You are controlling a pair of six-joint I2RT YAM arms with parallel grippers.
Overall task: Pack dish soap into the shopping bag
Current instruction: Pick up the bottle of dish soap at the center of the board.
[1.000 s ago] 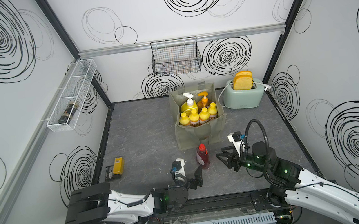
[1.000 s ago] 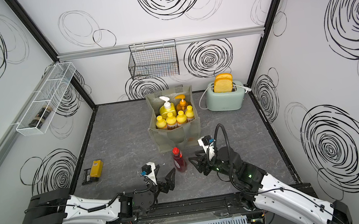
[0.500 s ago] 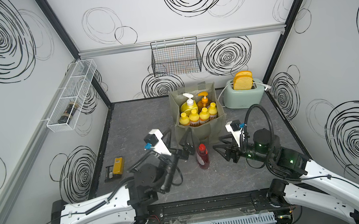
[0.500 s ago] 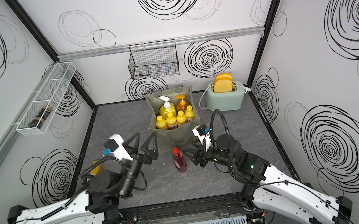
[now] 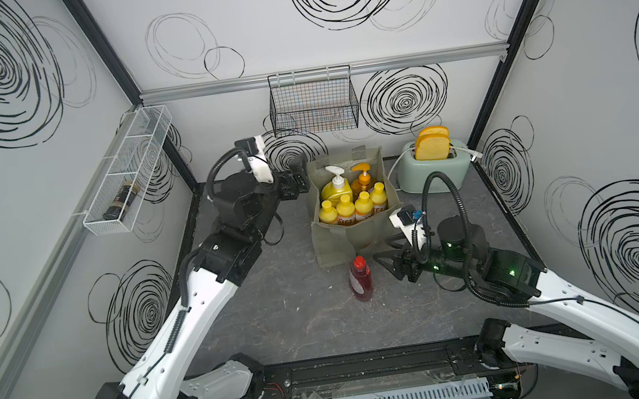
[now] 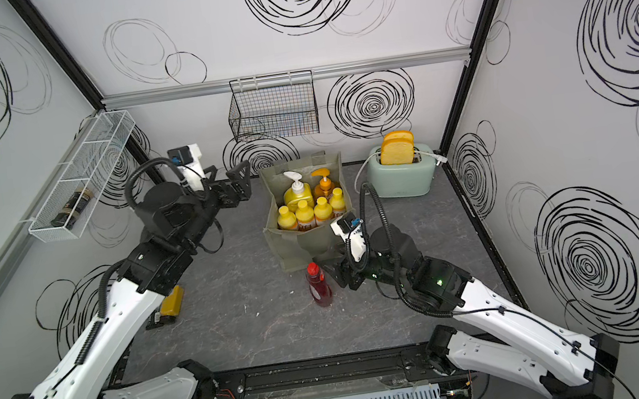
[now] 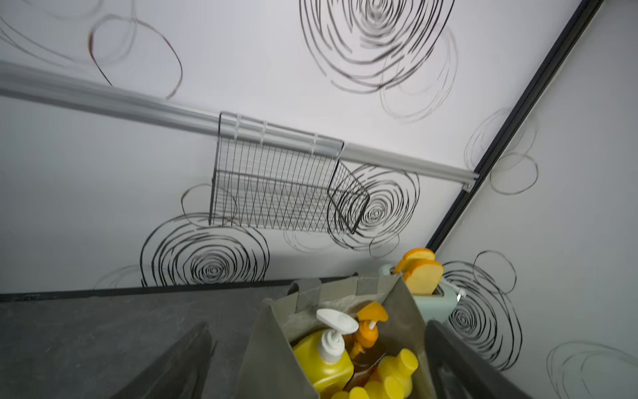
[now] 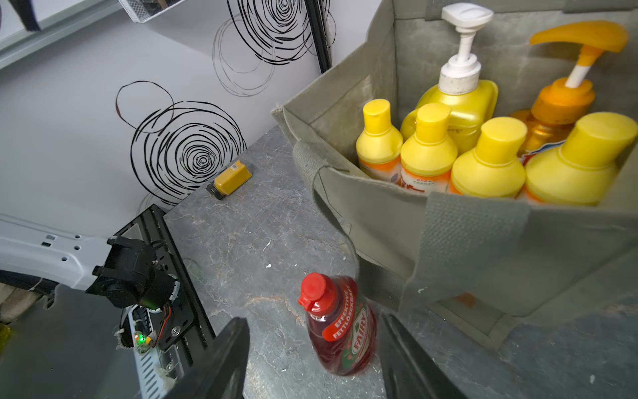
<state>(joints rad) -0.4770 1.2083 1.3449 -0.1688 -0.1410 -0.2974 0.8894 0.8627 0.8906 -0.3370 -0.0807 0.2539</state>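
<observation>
Mid-desk, right gripper (image 8: 312, 319) fingers now spread, facing the last unpacked squat red plastic bottle (image 5: 361, 283); left gripper (image 6: 241, 182), open-fingered, moved beside grey-green fabric tote (image 5: 340, 239).

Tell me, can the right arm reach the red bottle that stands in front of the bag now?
Probably yes. The right arm is low beside the red bottle, its jaws open and facing it, not touching. Only bare table lies between.

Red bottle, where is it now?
In both top views the red bottle stands on the table in front of the bag, ahead of the open right jaws.
</observation>
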